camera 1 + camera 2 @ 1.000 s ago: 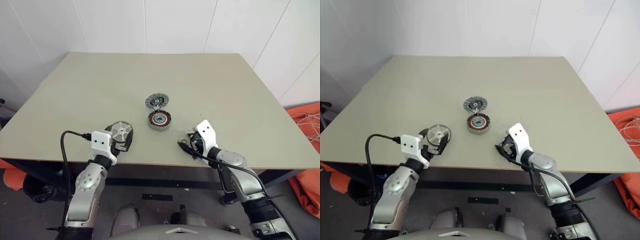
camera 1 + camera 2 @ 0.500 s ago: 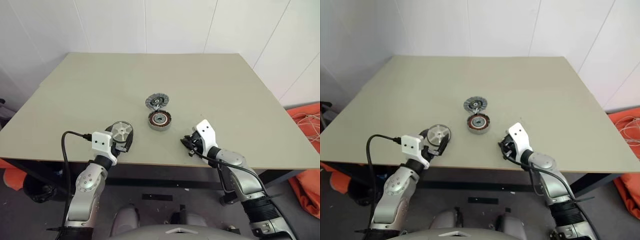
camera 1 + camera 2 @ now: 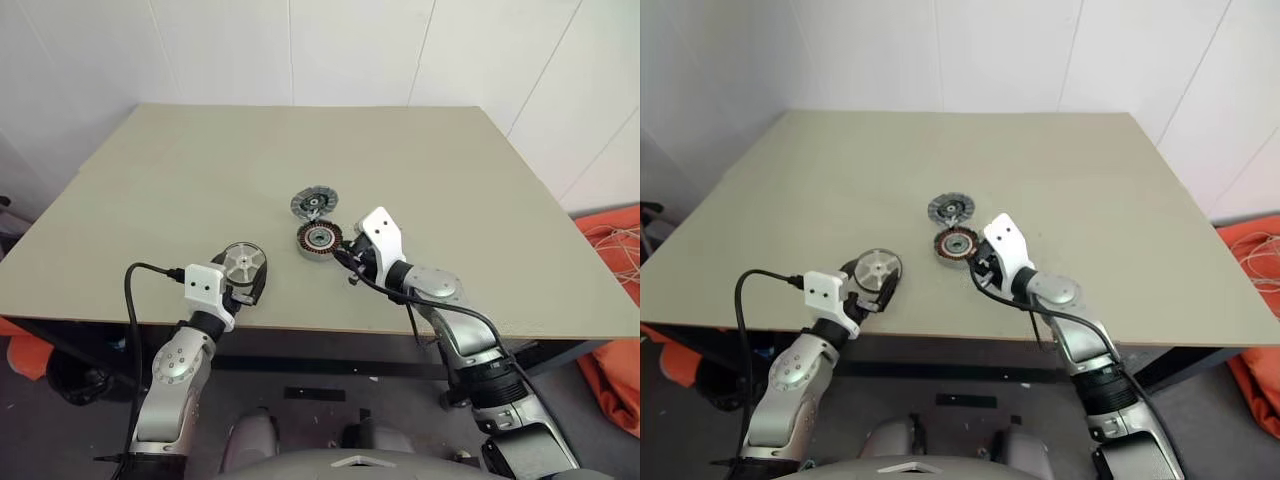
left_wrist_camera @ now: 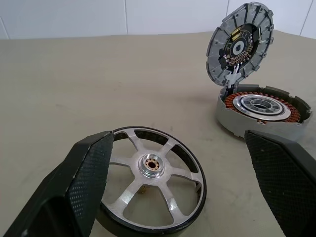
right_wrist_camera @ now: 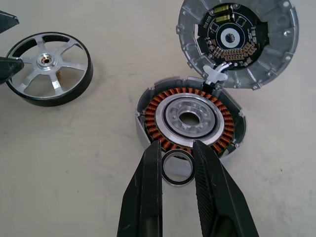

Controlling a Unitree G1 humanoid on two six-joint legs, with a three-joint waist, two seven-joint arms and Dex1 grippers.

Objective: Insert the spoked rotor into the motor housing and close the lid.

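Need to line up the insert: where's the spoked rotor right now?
The spoked rotor lies flat near the table's front edge, between the left pincer's open fingers, to the left of the motor housing.

The right pincer (image 5: 177,163), gripping a small ring (image 5: 177,169), crowds the motor housing (image 5: 190,121) from the near side. The raised lid (image 5: 238,42) blocks its far side. Open bench (image 3: 470,180) lies all around.
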